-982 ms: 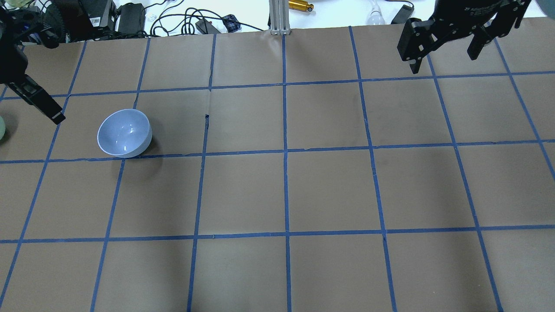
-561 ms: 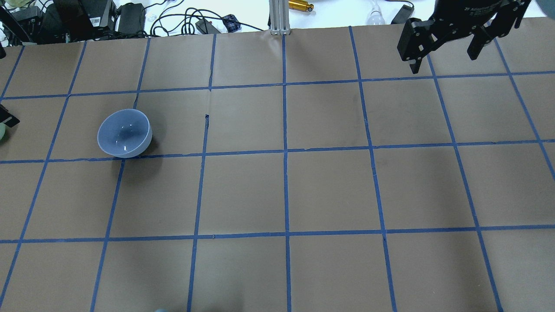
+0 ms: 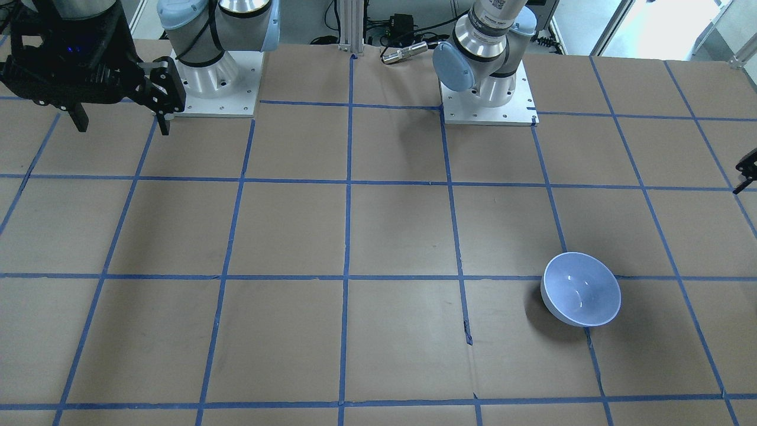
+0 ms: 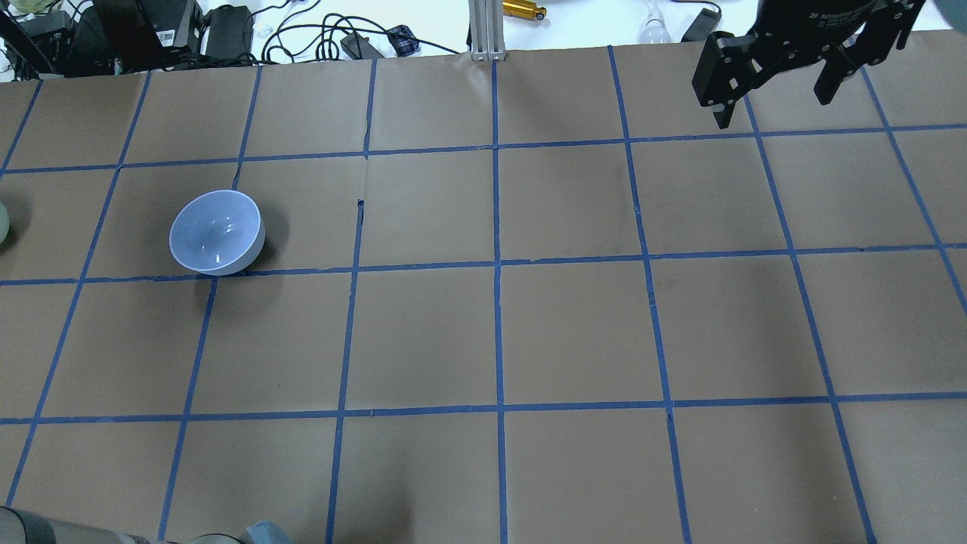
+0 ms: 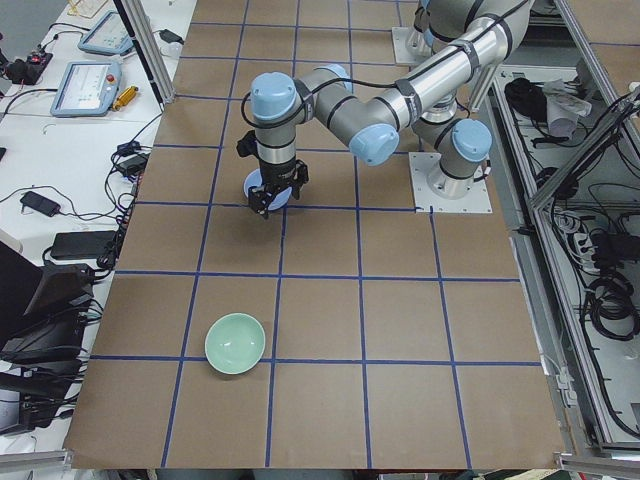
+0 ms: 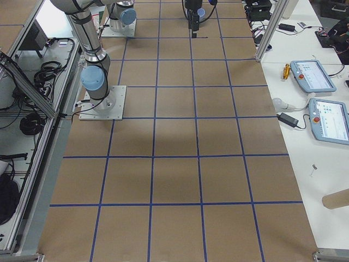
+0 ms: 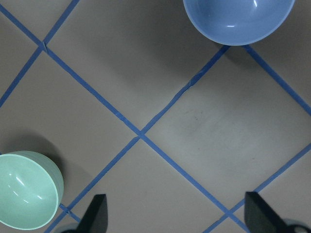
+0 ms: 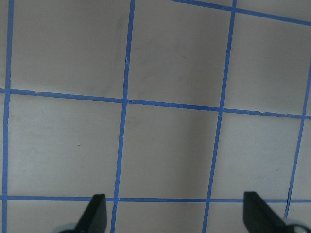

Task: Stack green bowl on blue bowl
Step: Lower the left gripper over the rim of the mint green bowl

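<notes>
The blue bowl (image 4: 217, 231) stands upright and empty on the left part of the table; it also shows in the front view (image 3: 581, 290) and at the top of the left wrist view (image 7: 238, 19). The green bowl (image 5: 235, 343) stands upright, apart from it, near the table's left end; it shows at the lower left of the left wrist view (image 7: 26, 189). My left gripper (image 7: 177, 218) is open and empty, high above the table between the two bowls. My right gripper (image 4: 772, 102) is open and empty, raised over the far right; it also shows in the front view (image 3: 121, 124).
Brown paper with a blue tape grid covers the table (image 4: 498, 332). Cables, a metal post (image 4: 483, 30) and gear lie beyond the far edge. The arm bases (image 3: 488, 89) stand on the robot's side. Part of my left arm (image 4: 30, 529) shows at the overhead view's bottom left.
My left gripper has moved out of the overhead view past its left edge, and its shadow has left the blue bowl. Part of the left arm now shows at the bottom left. The right gripper has not moved.
</notes>
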`<action>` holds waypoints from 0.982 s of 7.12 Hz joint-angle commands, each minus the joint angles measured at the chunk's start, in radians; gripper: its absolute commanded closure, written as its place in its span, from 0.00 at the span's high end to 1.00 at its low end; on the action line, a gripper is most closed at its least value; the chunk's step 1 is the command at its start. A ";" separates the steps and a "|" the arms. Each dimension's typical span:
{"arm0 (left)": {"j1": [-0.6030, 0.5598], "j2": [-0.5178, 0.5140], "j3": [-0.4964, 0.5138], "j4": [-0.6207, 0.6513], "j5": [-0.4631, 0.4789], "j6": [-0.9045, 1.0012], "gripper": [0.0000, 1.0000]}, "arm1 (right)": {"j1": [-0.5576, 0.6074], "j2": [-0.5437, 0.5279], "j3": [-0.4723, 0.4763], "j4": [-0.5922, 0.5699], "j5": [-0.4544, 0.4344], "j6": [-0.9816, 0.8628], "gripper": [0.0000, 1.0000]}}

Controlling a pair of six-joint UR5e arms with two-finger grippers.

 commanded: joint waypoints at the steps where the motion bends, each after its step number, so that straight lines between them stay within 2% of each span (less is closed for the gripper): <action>1: 0.086 -0.081 0.043 0.001 -0.021 0.090 0.98 | 0.000 0.000 0.000 0.000 0.000 0.000 1.00; 2: 0.126 -0.115 0.044 0.003 -0.064 0.145 0.98 | 0.000 0.000 0.000 0.000 0.000 0.000 1.00; 4: 0.161 -0.196 0.075 0.045 -0.057 0.251 0.98 | 0.000 0.000 0.000 0.000 0.000 0.000 1.00; 7: 0.174 -0.334 0.190 0.096 -0.055 0.375 0.98 | -0.002 0.000 0.000 0.000 0.000 0.000 1.00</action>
